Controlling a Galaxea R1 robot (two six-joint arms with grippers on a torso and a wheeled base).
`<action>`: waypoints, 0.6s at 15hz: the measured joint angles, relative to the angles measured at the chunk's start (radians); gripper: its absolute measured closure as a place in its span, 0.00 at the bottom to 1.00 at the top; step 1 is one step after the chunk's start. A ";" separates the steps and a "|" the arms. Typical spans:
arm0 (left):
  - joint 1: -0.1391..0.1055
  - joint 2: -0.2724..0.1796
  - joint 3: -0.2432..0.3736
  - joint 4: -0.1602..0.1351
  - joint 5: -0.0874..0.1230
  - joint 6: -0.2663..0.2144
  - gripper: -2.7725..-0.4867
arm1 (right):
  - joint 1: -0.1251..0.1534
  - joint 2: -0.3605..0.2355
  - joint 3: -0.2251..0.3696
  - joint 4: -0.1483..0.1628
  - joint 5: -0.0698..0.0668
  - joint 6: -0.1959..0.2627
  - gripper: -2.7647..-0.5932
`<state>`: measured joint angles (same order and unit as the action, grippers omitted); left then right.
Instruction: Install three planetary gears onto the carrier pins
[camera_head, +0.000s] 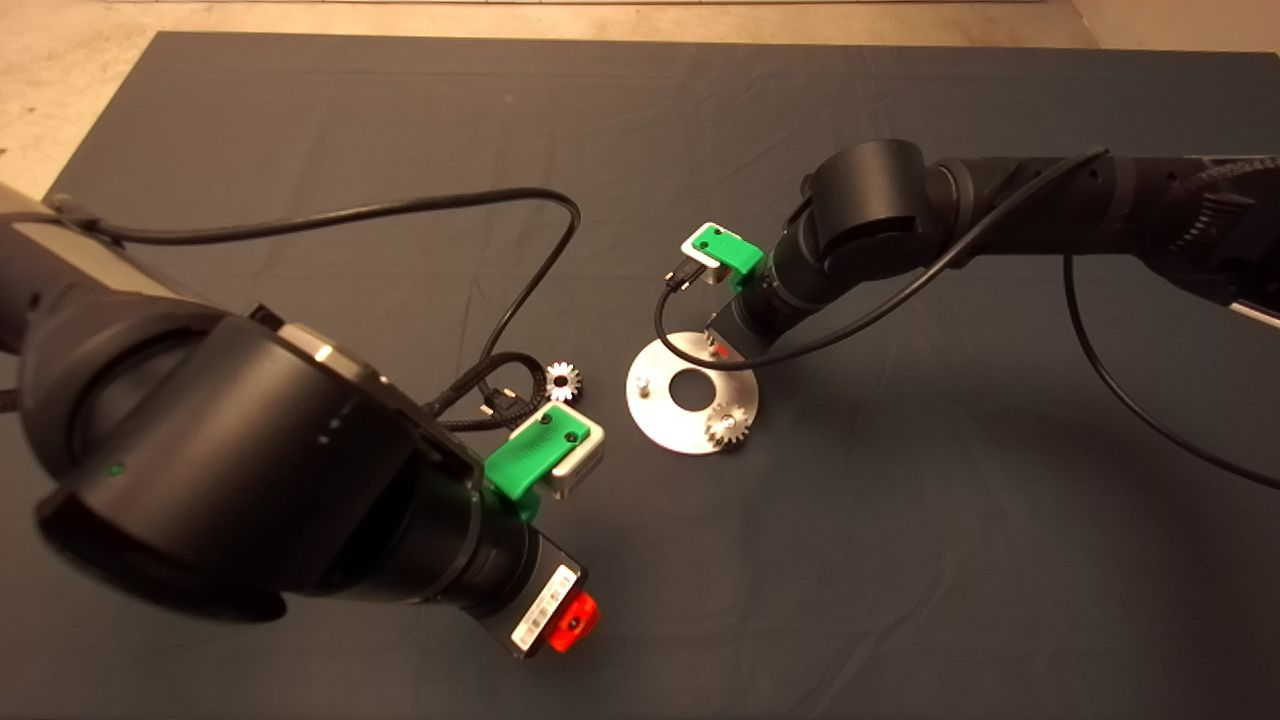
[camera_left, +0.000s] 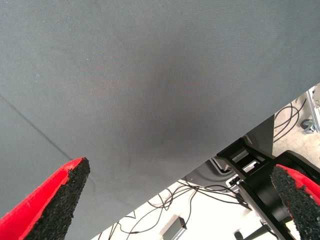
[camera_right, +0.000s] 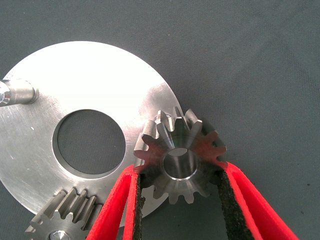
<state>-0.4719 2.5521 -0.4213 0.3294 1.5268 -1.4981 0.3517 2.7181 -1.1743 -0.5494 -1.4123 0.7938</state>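
Note:
The silver disc (camera_head: 672, 425) lies mid-mat and shows at the left of the right wrist view (camera_right: 90, 75). One planetary gear (camera_head: 723, 428) sits on its near-right pin and also shows in the right wrist view (camera_right: 65, 220). One carrier pin (camera_head: 645, 383) stands bare; it shows in the right wrist view too (camera_right: 17, 93). My right gripper (camera_head: 718, 349) is over the disc's far edge, shut (camera_right: 180, 170) on a second gear (camera_right: 175, 135) whose centre hole shows no pin. A third gear (camera_head: 563, 381) lies loose on the mat left of the disc. My left gripper (camera_head: 572, 620) hangs open and empty (camera_left: 180, 170) over the mat's near part.
The left arm's black cable (camera_head: 520, 290) loops over the mat close to the loose gear. The left wrist view shows the mat's edge (camera_left: 210, 160) with floor cables and a black frame (camera_left: 250, 165) beyond. The dark mat (camera_head: 950, 520) extends to the right of the disc.

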 joint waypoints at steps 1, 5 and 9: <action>0.000 -0.001 0.000 0.000 0.000 0.000 0.06 | 0.000 0.000 0.000 0.000 0.000 0.000 0.86; 0.000 -0.001 0.000 0.000 0.000 0.000 0.06 | -0.006 0.000 0.007 0.000 -0.006 0.000 0.86; 0.000 -0.001 0.000 0.000 0.000 0.000 0.06 | -0.006 0.000 0.006 0.000 -0.007 0.001 0.86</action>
<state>-0.4719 2.5515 -0.4213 0.3294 1.5268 -1.4981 0.3453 2.7181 -1.1679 -0.5498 -1.4191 0.7951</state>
